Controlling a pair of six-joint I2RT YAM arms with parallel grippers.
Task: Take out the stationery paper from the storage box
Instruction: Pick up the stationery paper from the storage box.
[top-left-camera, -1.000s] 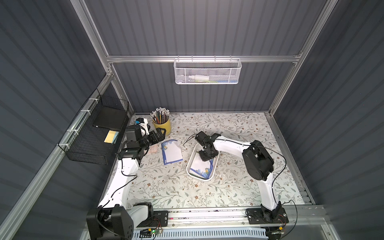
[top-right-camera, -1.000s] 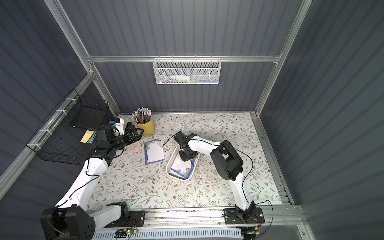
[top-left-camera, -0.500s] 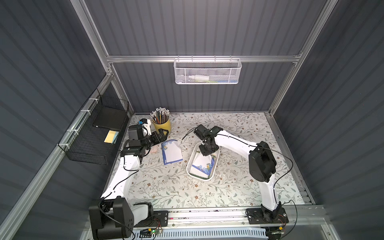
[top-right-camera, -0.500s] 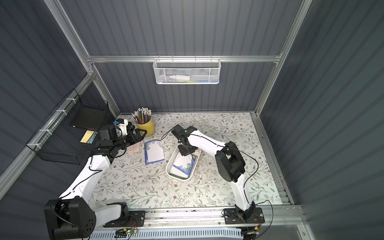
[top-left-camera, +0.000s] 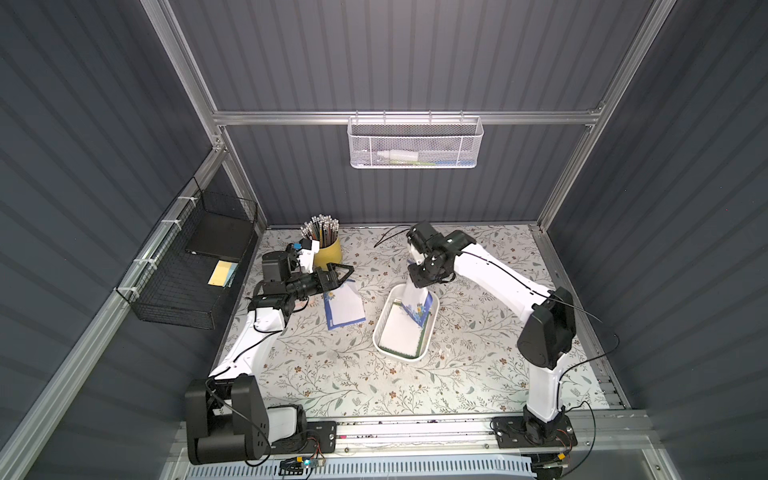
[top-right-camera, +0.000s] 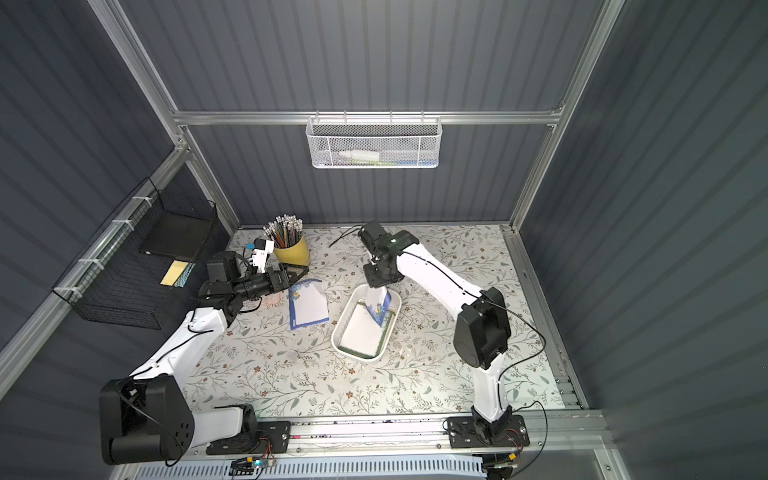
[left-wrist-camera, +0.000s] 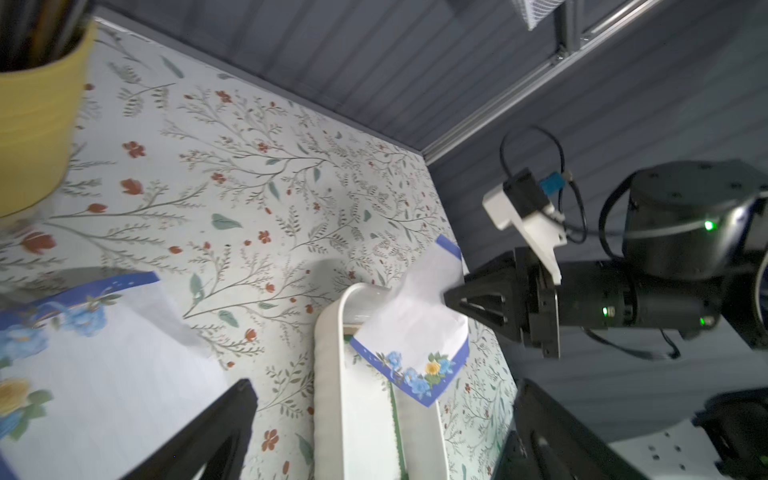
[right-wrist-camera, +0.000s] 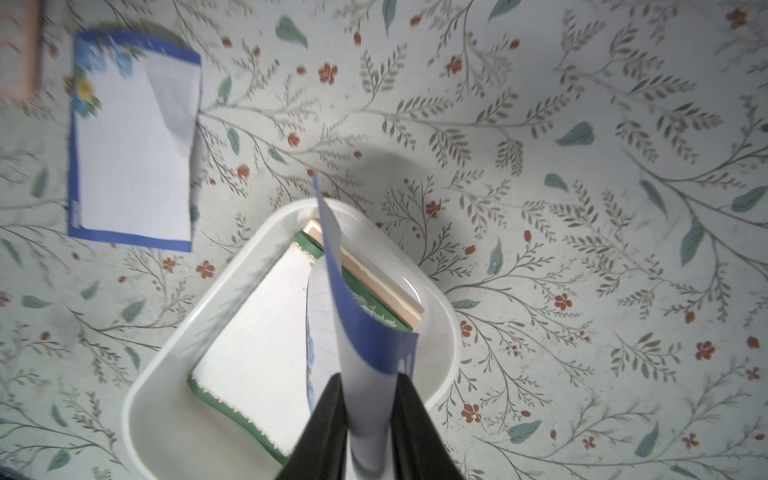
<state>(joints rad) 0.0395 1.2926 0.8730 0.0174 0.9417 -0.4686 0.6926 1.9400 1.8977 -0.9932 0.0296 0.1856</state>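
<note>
— What have the fingers got?
— The right gripper pinches a blue-bordered sheet, raised upright, its lower corner dangling over the storage box. The left gripper is spread wide and holds nothing. It hovers by the far end of a second blue-bordered sheet lying on the floral tablecloth.
— And inside the box?
— A green-bordered sheet on top, with a tan-cream sheet peeking out beneath.
— The room?
— Grey ribbed walls and an aluminium frame. A white mesh basket on the back rail holds a white bottle. A black wire basket on the side wall holds a yellow sticky-note pad. A yellow cup of pencils stands in the back corner.
</note>
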